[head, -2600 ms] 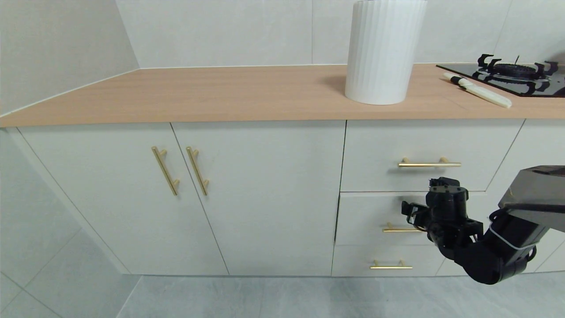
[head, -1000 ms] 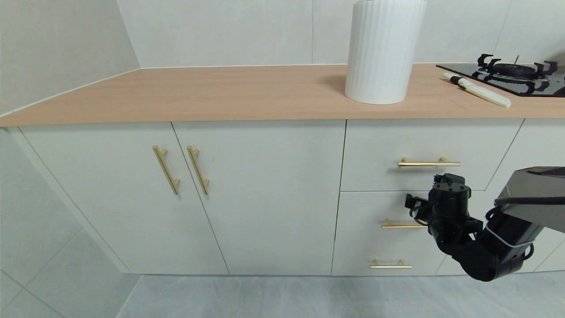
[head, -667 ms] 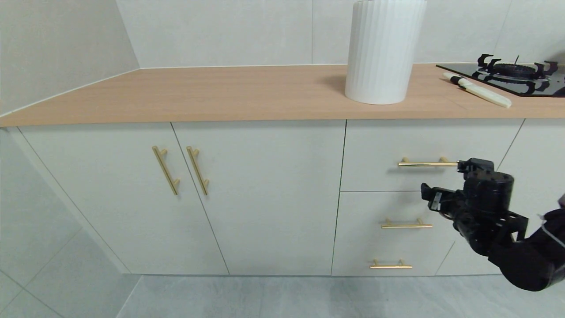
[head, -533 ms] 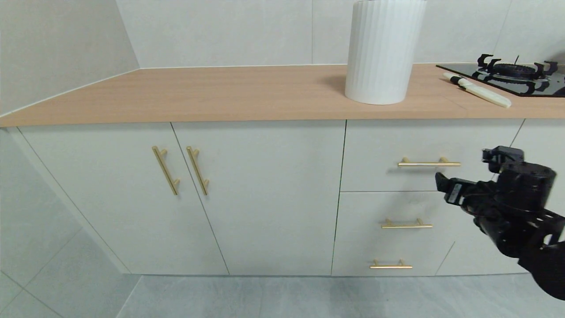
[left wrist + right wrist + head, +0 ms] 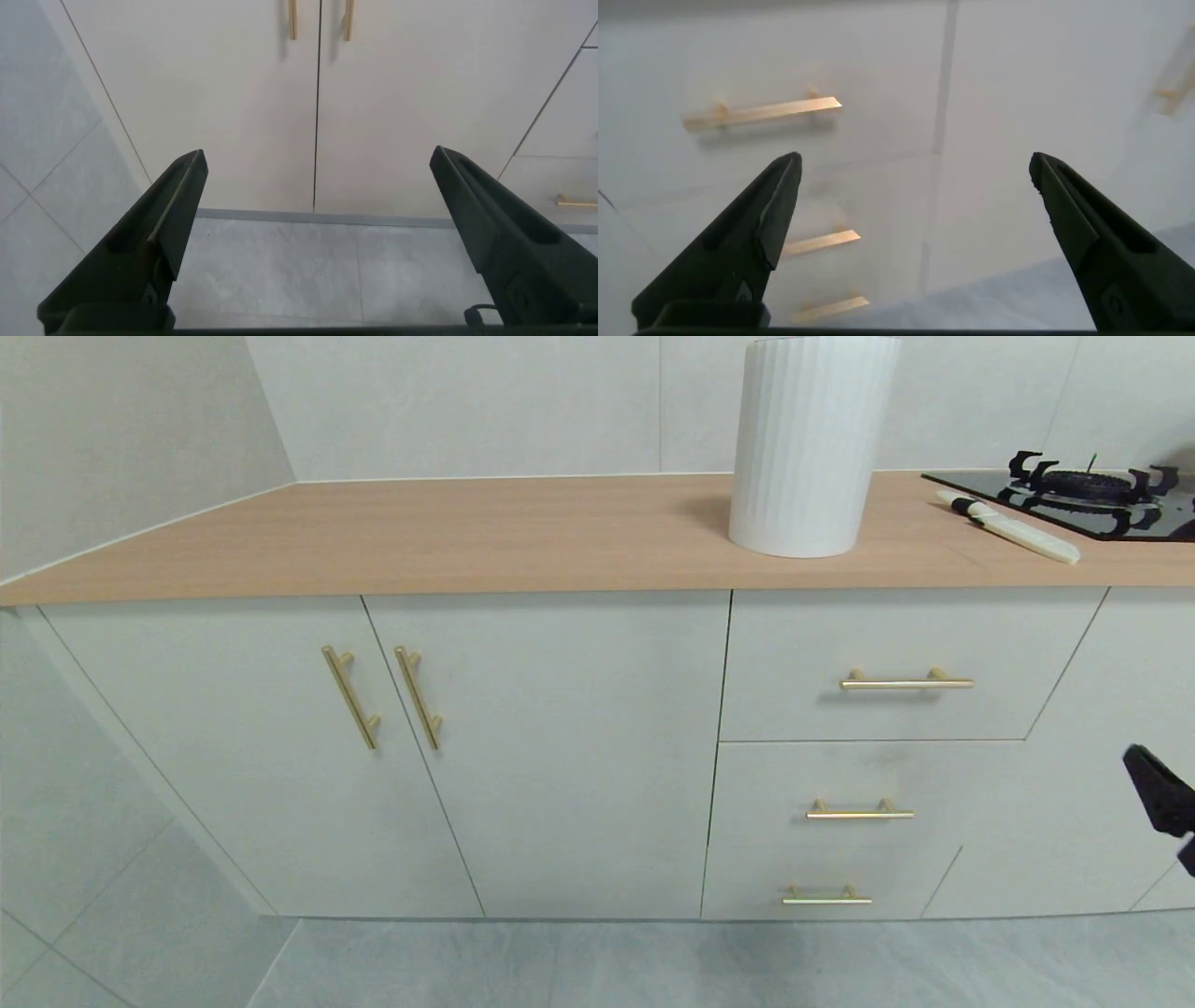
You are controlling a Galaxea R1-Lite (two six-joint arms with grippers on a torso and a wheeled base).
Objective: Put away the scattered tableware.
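Note:
A white knife with a black band [image 5: 1011, 527] lies on the wooden counter [image 5: 467, 537], between a tall white ribbed container [image 5: 805, 448] and the black hob [image 5: 1083, 495]. One finger [image 5: 1158, 795] of my right gripper pokes in at the right edge, level with the middle drawer. In the right wrist view my right gripper [image 5: 913, 163] is open and holds nothing, facing the drawer fronts and their gold handles [image 5: 761, 112]. My left gripper [image 5: 316, 159] is open and holds nothing, low in front of the double cabinet doors [image 5: 318, 93] near the floor.
All three drawers on the right are closed, with gold handles: top [image 5: 906, 682], middle [image 5: 859, 813], bottom [image 5: 826, 898]. The two cabinet doors carry upright gold handles [image 5: 350, 695]. Grey tiled floor [image 5: 560, 961] runs along the cabinet base.
The middle drawer, slightly ajar at first, is now flush. My right gripper left its handle, rose to the right, then dropped to the right edge of the head view.

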